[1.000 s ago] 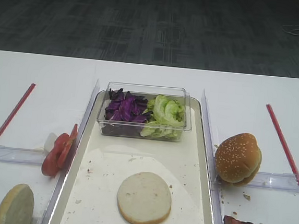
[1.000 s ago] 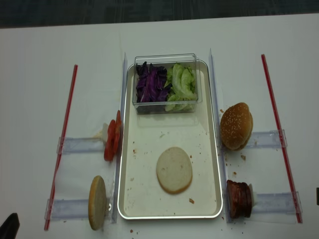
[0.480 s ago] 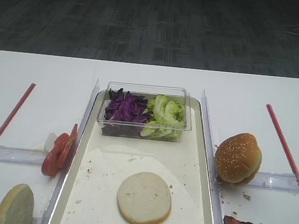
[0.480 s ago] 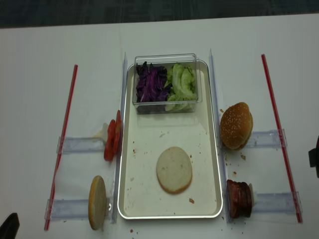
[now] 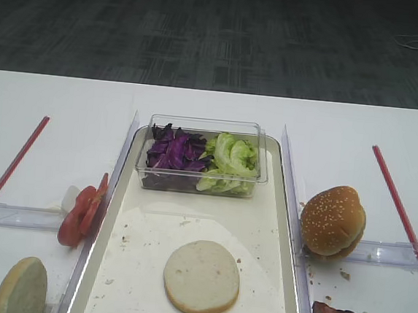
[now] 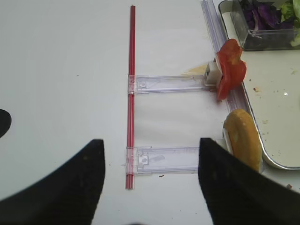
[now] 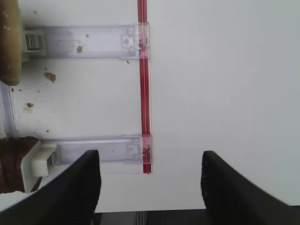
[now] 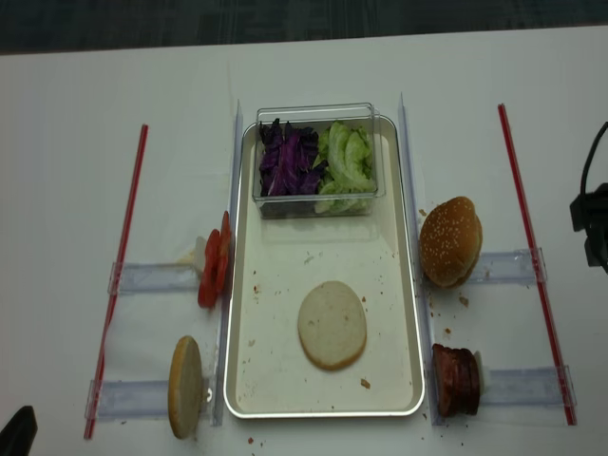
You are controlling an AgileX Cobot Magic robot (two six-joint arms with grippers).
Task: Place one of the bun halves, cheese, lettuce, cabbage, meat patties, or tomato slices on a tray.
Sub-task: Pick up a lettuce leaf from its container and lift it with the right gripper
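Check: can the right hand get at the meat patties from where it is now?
Probably yes. The right hand is open over bare table, and the meat patties stand just to its side with only a clear holder between.

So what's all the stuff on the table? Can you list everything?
tray: one, silvery rim, cream floor, middle of the table
bun half: one, pale tan, lying flat on the tray
second bun half: one, tan, standing on edge left of the tray
clear tub: one, see-through, far end of the tray
cabbage: purple shreds, left side of the tub
lettuce: green leaves, right side of the tub
tomato slices: red, count unclear, on edge left of the tray
sesame bun: one, brown, right of the tray
meat patties: dark reddish-brown, count unclear, near right
red rods: two, one each side
clear rails: several, beside the tray
right gripper: black, open, empty
left gripper: black, open, empty
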